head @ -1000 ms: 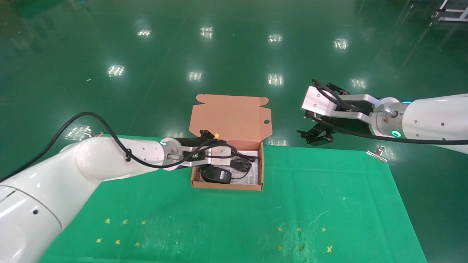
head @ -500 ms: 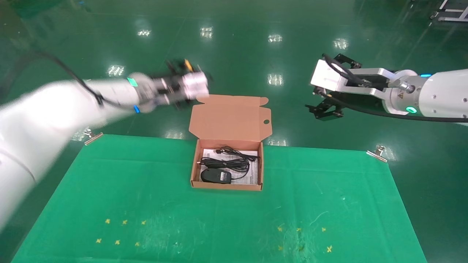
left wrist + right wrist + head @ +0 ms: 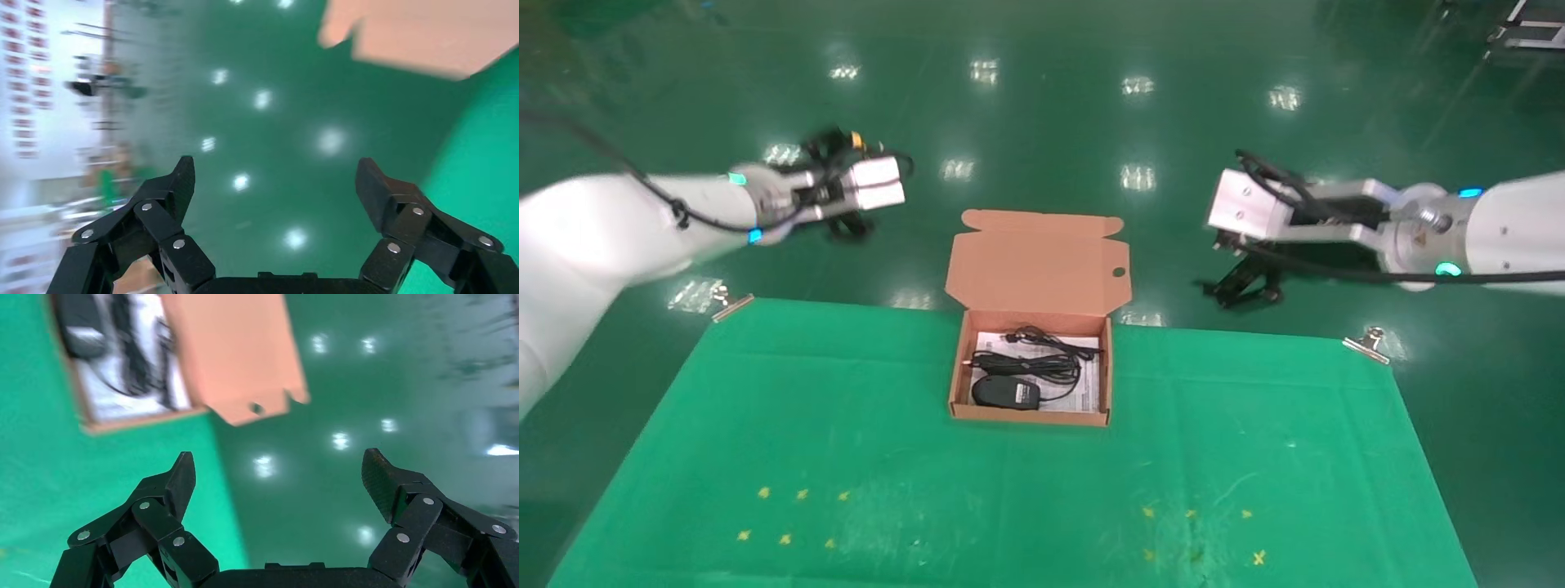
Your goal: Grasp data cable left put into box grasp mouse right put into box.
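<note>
Since the earlier frame we have swung our left arm out of the box and up to the left, and the right arm has shifted slightly. Our green table (image 3: 846, 425) carries the box (image 3: 1037, 265), lid standing open. Inside it lie the data cable (image 3: 1026, 359) and, nearer us, the mouse (image 3: 1006, 393), touching. Our left gripper (image 3: 275, 184) hangs over the floor left of the lid, fingers spread, holding nothing. Our right gripper (image 3: 278, 478) hangs right of the box, likewise spread.
</note>
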Action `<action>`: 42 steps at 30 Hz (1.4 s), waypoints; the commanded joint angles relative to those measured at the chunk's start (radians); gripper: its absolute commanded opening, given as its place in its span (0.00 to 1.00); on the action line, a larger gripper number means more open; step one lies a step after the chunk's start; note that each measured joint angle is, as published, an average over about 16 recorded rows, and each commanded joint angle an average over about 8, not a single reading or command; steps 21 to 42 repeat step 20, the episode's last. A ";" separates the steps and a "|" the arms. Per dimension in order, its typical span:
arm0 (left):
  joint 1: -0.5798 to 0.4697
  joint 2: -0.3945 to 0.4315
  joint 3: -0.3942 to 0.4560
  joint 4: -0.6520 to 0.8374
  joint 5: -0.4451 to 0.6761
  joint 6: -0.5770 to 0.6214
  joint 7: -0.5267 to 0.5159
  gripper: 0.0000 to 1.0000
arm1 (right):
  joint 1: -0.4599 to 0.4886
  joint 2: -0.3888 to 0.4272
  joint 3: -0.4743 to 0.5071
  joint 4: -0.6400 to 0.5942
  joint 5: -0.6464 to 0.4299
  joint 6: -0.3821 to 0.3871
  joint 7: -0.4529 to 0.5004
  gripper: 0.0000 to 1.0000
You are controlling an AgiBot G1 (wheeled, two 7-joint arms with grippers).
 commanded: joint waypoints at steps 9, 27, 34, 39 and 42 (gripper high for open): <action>0.122 -0.126 -0.121 -0.167 -0.185 0.192 -0.066 1.00 | -0.146 0.032 0.186 0.011 0.176 -0.137 -0.067 1.00; 0.240 -0.247 -0.238 -0.327 -0.363 0.376 -0.130 1.00 | -0.286 0.062 0.364 0.021 0.344 -0.269 -0.131 1.00; 0.240 -0.247 -0.238 -0.327 -0.363 0.376 -0.130 1.00 | -0.286 0.062 0.364 0.021 0.344 -0.269 -0.131 1.00; 0.240 -0.247 -0.238 -0.327 -0.363 0.376 -0.130 1.00 | -0.286 0.062 0.364 0.021 0.344 -0.269 -0.131 1.00; 0.240 -0.247 -0.238 -0.327 -0.363 0.376 -0.130 1.00 | -0.286 0.062 0.364 0.021 0.344 -0.269 -0.131 1.00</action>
